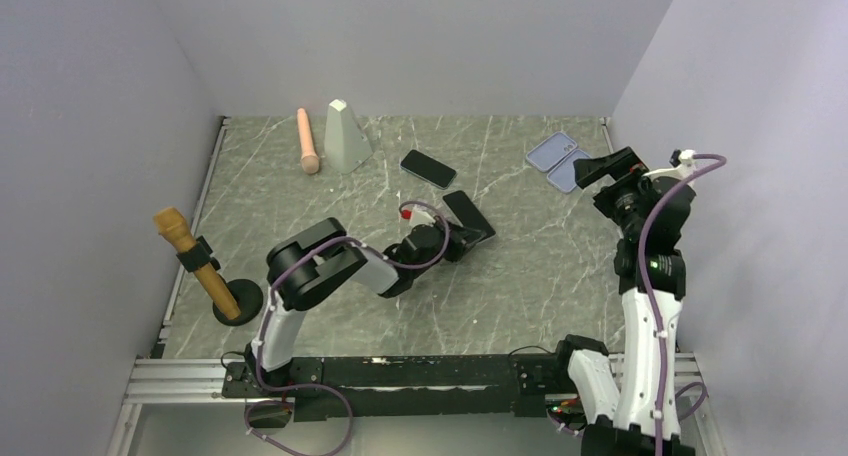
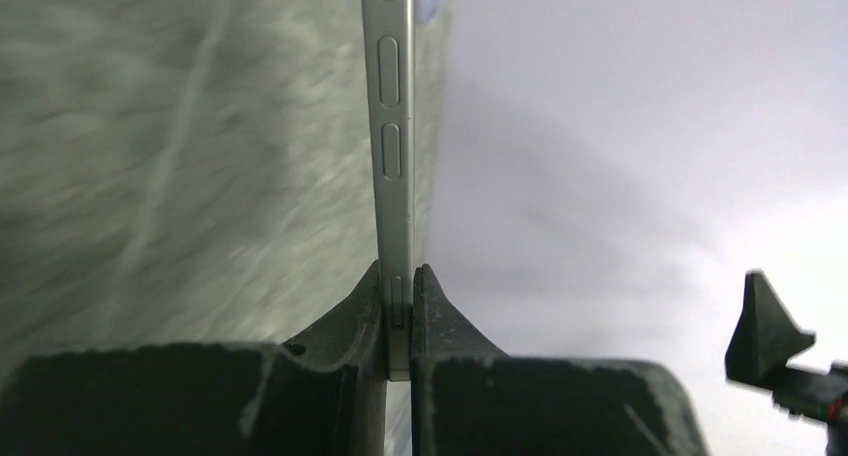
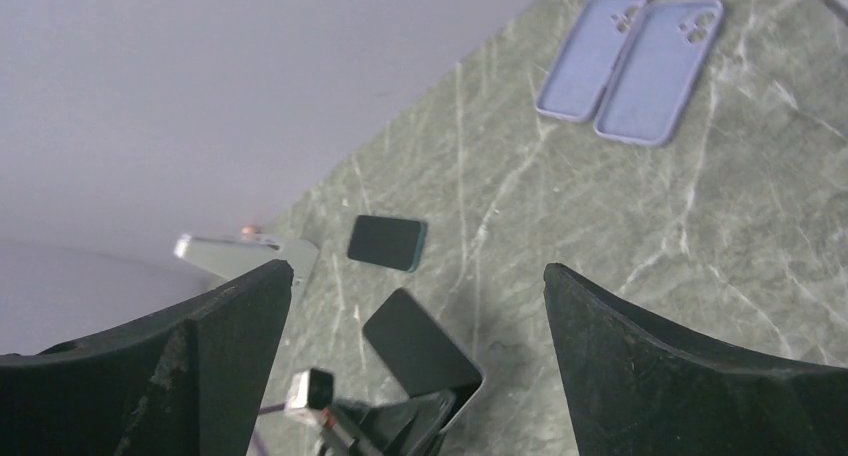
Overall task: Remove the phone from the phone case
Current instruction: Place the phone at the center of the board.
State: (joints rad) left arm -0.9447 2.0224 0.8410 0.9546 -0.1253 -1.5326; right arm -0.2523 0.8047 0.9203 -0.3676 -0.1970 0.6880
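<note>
Black glass-fronted phone (image 1: 468, 216) tilts up at worktop centre, its thin edge clamped by the closed left end effector (image 2: 398, 306). Green marbled worktop (image 1: 540, 286) spreads rightward to the right end effector (image 1: 608, 166), spread wide at two o'clock near two lilac silicone cases (image 3: 660, 71) by the pale wall (image 1: 720, 86).

My surroundings, itemised. Table (image 1: 540, 276): grey-green marbled top, pale veins, matte. Back wall (image 1: 420, 36), left wall (image 1: 80, 126), right wall (image 1: 770, 76): plain, pale grey-lilac, closing me in on three sides. Aluminium rail (image 1: 170, 381): along the near edge. Light: even, soft shadows.
</note>
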